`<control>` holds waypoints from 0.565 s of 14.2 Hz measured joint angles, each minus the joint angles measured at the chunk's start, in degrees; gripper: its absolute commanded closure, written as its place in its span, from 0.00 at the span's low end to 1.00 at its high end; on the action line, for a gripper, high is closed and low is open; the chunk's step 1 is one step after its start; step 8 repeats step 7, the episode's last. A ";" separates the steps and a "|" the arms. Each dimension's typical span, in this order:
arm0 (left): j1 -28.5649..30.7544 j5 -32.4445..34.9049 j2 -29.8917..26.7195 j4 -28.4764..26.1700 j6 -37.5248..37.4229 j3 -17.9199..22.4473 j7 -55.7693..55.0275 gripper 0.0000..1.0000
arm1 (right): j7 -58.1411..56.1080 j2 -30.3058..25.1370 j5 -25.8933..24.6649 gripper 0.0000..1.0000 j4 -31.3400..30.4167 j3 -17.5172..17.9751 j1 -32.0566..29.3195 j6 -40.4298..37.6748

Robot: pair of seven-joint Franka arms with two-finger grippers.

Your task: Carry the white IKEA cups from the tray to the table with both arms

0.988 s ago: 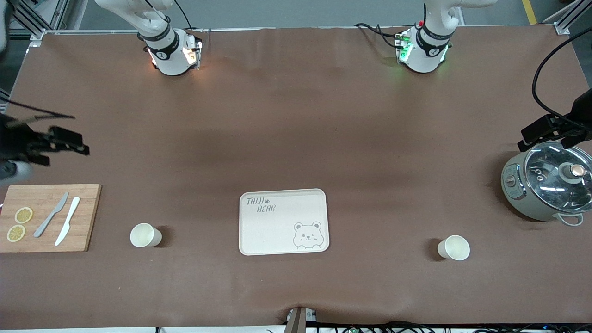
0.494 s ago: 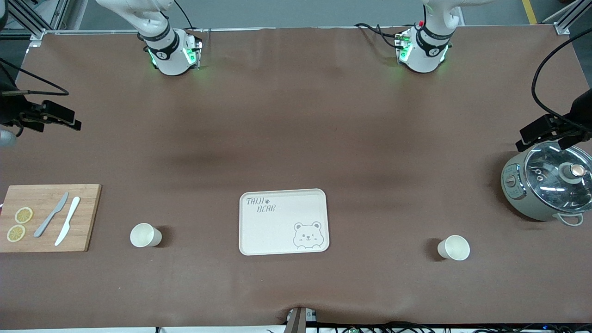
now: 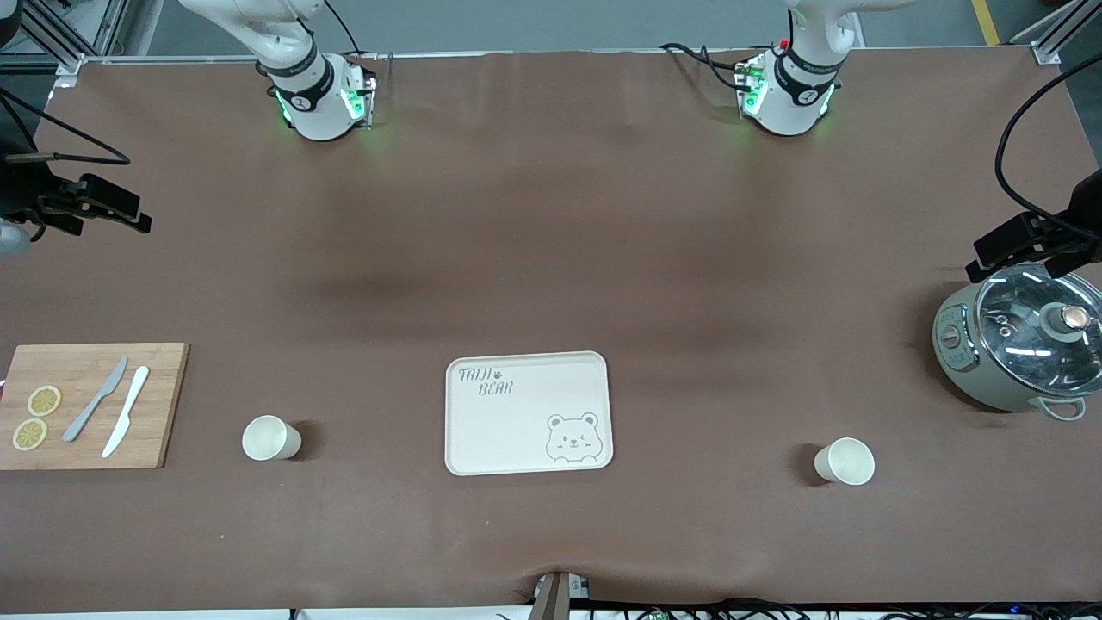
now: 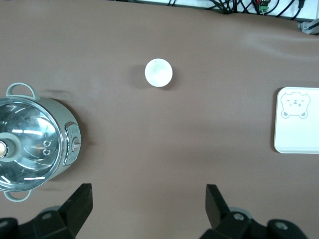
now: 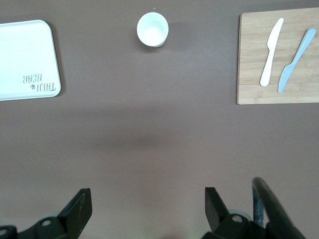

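Two white IKEA cups stand upright on the brown table, one on each side of the cream bear tray (image 3: 527,405). One cup (image 3: 271,437) is toward the right arm's end and shows in the right wrist view (image 5: 152,29). The other cup (image 3: 845,461) is toward the left arm's end and shows in the left wrist view (image 4: 158,72). My right gripper (image 3: 138,215) is open and empty over bare table at its end (image 5: 148,204). My left gripper (image 3: 977,258) is open and empty beside the pot (image 4: 148,204).
A grey-green pot with a glass lid (image 3: 1020,344) stands at the left arm's end. A wooden cutting board (image 3: 164,405) with two knives and lemon slices lies at the right arm's end, beside the cup there.
My right gripper has moved away from the cutting board toward the robots' side of the table. The left gripper has barely shifted. The cups have not moved.
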 measured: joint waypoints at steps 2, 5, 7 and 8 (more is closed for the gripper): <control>-0.01 0.00 0.00 0.20 0.00 0.00 0.00 0.00 | 0.00 0.00 0.00 0.00 -0.06 0.02 0.00 0.04; -0.01 1.73 0.00 0.21 0.00 -0.13 0.00 0.00 | 0.00 0.00 -0.01 0.00 -0.11 -0.21 -0.04 0.23; -0.05 3.02 0.00 0.21 -0.06 -0.29 0.00 0.00 | -0.01 0.01 -0.13 0.00 -0.15 -0.32 -0.04 0.39; -0.05 3.02 0.00 0.21 -0.06 -0.29 0.00 0.00 | -0.01 0.01 -0.13 0.00 -0.15 -0.32 -0.04 0.39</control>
